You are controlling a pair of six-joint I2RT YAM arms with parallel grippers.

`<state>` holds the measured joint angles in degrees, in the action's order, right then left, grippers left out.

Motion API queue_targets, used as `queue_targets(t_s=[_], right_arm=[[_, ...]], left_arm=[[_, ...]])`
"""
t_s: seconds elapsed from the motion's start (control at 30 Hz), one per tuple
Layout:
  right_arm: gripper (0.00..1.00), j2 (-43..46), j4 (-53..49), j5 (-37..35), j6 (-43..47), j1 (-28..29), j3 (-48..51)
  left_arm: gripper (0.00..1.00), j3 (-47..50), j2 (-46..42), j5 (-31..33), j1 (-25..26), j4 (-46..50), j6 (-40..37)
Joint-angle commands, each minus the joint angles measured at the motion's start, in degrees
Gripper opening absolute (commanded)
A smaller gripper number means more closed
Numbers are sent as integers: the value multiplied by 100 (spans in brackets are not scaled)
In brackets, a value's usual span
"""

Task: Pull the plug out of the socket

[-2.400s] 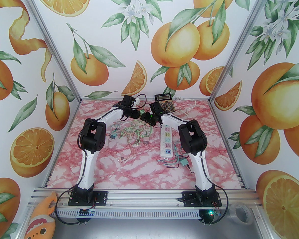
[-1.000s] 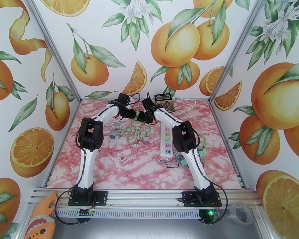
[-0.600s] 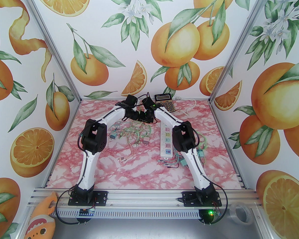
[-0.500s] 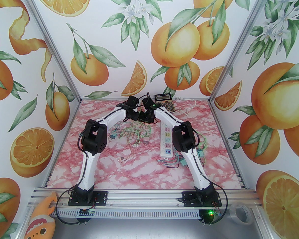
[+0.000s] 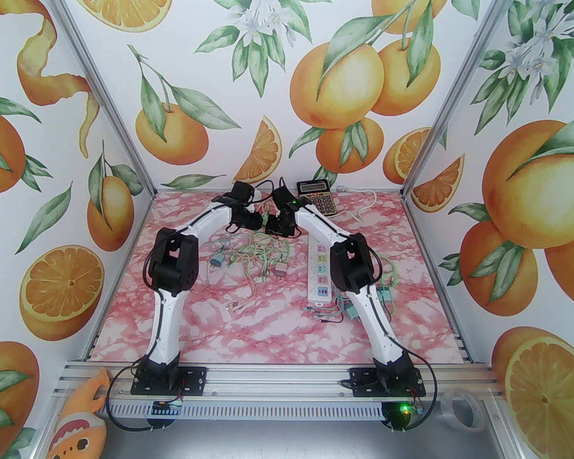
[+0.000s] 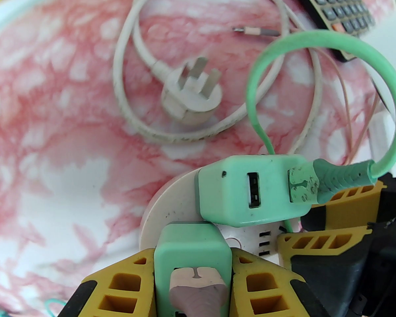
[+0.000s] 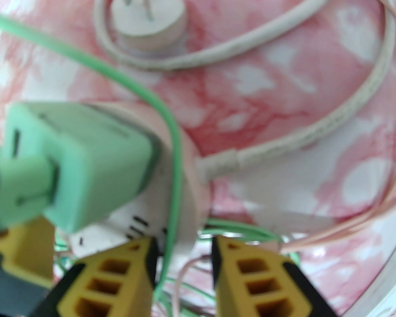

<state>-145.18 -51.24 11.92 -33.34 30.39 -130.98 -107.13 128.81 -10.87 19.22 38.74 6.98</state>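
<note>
left pincer (image 6: 193,266) clamped on the mint plug (image 6: 191,246), plug seated in the round white socket (image 6: 170,203) at the far middle of the bench (image 5: 268,313), right pincer (image 7: 183,243) slightly parted astride the socket's rim, grip there unclear

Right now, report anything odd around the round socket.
A thin green cable runs between the right end effector's fingers alongside the round socket's rim, so it may get pinched. The socket's own white plug lies loose, prongs up.
</note>
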Motion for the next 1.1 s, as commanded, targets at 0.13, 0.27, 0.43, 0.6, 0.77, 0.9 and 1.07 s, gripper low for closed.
queue_targets(t_s=[0.13,0.27,0.43,0.6,0.77,0.9,1.07], right_arm=[[34,-668,-539,-336,148,83,121],[33,-717,-626,-366,212,110,14],[33,-771,-714,-383,259,117,-101],[33,-783,-737,-392,283,131,-124],[33,-788,-744,-401,298,139,-133],[33,-792,-751,-401,303,141,-152],[33,-817,-788,-401,314,141,-185]], left_arm=[[1,-289,-184,-404,184,318,-99],[2,-212,-273,491,604,346,-630],[1,-116,-282,1028,941,308,-1025],[1,-60,-346,841,841,256,-867],[1,-243,-307,-430,205,302,34],[1,-317,-251,-1004,-95,320,379],[2,-366,-302,-563,68,445,9]])
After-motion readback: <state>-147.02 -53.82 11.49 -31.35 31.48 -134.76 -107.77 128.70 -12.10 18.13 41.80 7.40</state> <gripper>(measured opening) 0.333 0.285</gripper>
